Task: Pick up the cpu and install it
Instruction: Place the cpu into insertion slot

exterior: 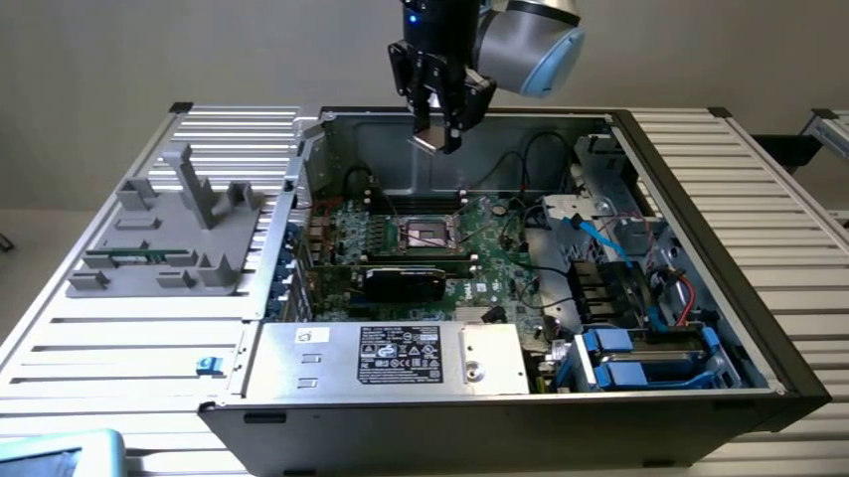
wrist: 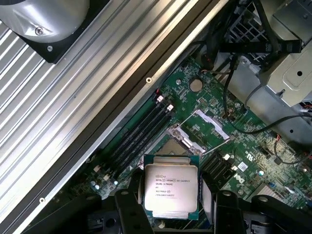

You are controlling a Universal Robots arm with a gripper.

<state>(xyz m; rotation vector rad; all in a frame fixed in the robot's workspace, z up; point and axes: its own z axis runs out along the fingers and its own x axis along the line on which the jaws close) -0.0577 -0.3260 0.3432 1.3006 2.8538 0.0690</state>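
Gripper (exterior: 435, 137): black, angular two-finger pincer on a rounded silver-grey wrist joint. It hangs in the air over the open computer case (exterior: 531, 409), toward the case's far wall. The pincer is clamped on the cpu (exterior: 427, 142), with one dark finger (wrist: 127, 207) against each of two opposite edges. The cpu is clear of the board, held roughly flat above the motherboard (exterior: 494, 260). In the wrist view the cpu (wrist: 170, 189) is a small flat square. Its top is a brushed silver-grey metal lid with rounded corners and several lines of fine dark print, too small to read in full. A thin greenish-tan rim runs around the lid. Below it lies the socket (wrist: 195, 130), a rectangular metal frame with a hinged silver bracket standing open. The socket sits on a glossy green board dotted with small components. Just beside the socket run long black memory slots (wrist: 139, 134) with white end clips, and a round silver coin cell (wrist: 196, 85) sits further along the board. The case is dark sheet metal, box-shaped, with its top side open. Inside it are a black card (exterior: 405, 281) near the socket (exterior: 431, 234), a dull silver box with a white label (exterior: 385, 356) along the near wall, and blue plastic drive carriers (exterior: 623, 360) on the exterior view's right. The case rests on a ribbed aluminium table (exterior: 119, 338) of parallel slats. A matte grey moulded fixture (exterior: 173, 238) with upright posts stands on the exterior view's left.
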